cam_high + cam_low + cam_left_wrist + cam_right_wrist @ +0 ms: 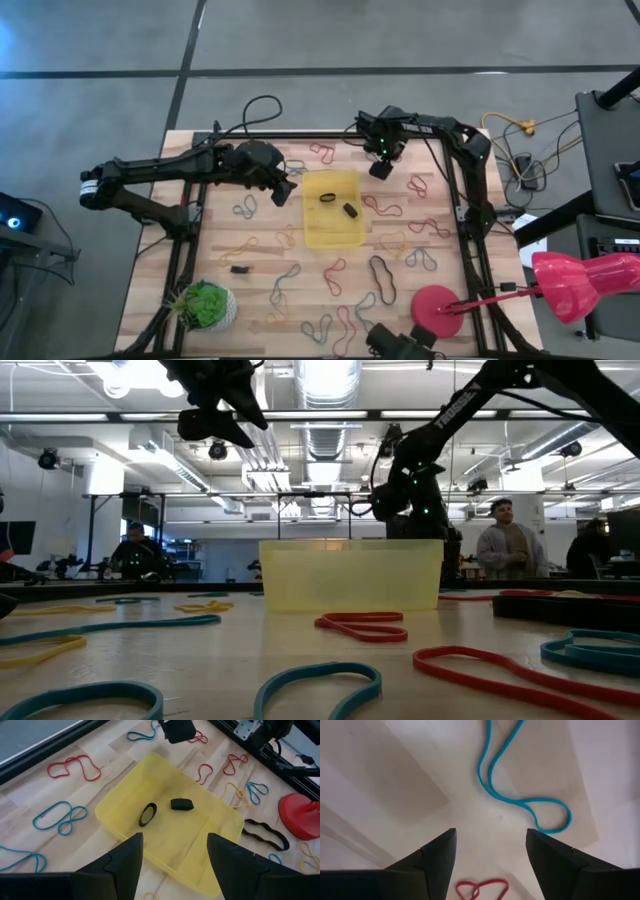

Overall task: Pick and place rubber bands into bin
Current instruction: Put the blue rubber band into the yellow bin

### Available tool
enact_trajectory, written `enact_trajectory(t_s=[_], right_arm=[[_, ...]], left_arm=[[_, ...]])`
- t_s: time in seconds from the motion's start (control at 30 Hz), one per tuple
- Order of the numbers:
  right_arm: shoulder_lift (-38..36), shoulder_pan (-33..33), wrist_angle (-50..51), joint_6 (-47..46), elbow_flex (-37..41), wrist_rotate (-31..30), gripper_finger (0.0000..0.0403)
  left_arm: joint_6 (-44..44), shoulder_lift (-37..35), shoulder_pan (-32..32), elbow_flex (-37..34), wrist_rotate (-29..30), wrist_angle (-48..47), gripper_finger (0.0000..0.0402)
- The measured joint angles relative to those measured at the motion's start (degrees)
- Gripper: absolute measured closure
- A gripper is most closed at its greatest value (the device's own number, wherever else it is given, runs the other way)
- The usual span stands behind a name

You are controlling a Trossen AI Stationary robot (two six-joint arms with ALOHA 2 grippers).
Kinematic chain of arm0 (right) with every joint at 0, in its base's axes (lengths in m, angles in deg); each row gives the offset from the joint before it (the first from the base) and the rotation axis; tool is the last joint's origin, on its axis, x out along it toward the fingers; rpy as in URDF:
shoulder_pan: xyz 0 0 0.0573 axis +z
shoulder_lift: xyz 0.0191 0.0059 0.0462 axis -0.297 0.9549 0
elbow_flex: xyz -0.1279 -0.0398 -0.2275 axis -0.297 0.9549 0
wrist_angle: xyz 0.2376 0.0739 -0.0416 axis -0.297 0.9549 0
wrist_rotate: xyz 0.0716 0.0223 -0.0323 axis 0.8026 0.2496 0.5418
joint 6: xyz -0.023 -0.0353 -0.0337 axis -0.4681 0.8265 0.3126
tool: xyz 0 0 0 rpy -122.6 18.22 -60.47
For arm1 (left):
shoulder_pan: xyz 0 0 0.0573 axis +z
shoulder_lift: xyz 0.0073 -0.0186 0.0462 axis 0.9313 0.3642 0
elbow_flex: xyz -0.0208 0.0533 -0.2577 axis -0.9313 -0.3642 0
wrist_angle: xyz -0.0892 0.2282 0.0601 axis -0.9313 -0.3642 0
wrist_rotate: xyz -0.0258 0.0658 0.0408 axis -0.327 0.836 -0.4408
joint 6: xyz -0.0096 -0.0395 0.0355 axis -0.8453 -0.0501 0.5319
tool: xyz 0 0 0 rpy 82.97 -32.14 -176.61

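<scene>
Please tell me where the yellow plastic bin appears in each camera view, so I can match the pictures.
High view: the translucent yellow rectangular plastic bin lies at the table's centre, between both arms.
Low view: mid-picture, its side wall facing the camera.
Left wrist view: centre, ahead of the open left gripper.
Right wrist view: not in it.
Shared landmark: the round red disc.

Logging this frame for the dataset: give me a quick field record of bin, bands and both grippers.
bin: yellow bin at table centre, upright
bin contents: two black rubber bands
loose rubber bands: many on the table all around the bin, e.g. red, blue
left gripper: open, empty, raised beside the bin
right gripper: open, empty, above a blue band
</scene>
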Motion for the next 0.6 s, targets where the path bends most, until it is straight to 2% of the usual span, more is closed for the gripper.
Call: enact_trajectory(t_s=[0.6], right_arm=[[1.0,0.6,-3.2,14.6,-2.1,-2.1,0.0177]], left_arm=[[0.0,0.0,0.0,0.0,0.9,0.0,0.0197]])
